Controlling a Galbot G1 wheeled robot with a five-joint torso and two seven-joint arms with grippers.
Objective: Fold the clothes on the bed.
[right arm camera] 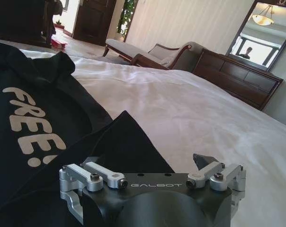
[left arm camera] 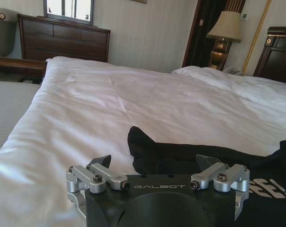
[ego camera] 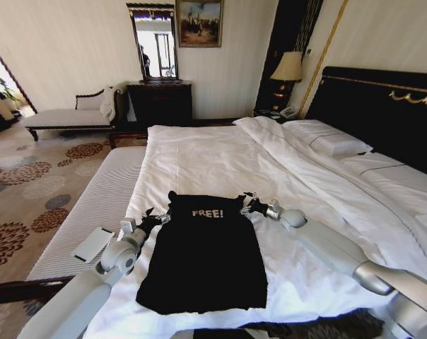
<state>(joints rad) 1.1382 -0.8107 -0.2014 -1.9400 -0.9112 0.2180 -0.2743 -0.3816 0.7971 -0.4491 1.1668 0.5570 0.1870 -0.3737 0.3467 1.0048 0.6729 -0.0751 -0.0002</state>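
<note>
Near the foot of the bed (ego camera: 220, 152), the black T-shirt (ego camera: 205, 258) lies lengthwise between the left gripper (ego camera: 154, 219) and right gripper (ego camera: 249, 203), both spread apart at its shoulders.

From head height the head camera looks forward and down over the bed (ego camera: 220, 159), taking in both arms, the T-shirt (ego camera: 203, 258) and the room beyond — dresser (ego camera: 160, 102), chaise (ego camera: 68, 115), lamp (ego camera: 288, 68), headboard (ego camera: 383, 113). The left wrist camera sits low behind the left gripper (left arm camera: 158, 166), close over the sheet, facing up the bed toward the dresser (left arm camera: 62, 41) and lamp (left arm camera: 223, 28); the right wrist camera, equally low behind the right gripper (right arm camera: 155, 165), faces across the bed to the chaise (right arm camera: 147, 52) and dresser (right arm camera: 237, 75). All three share the T-shirt's (left arm camera: 204, 156) printed end (right arm camera: 34, 123) — and the dresser.
</note>
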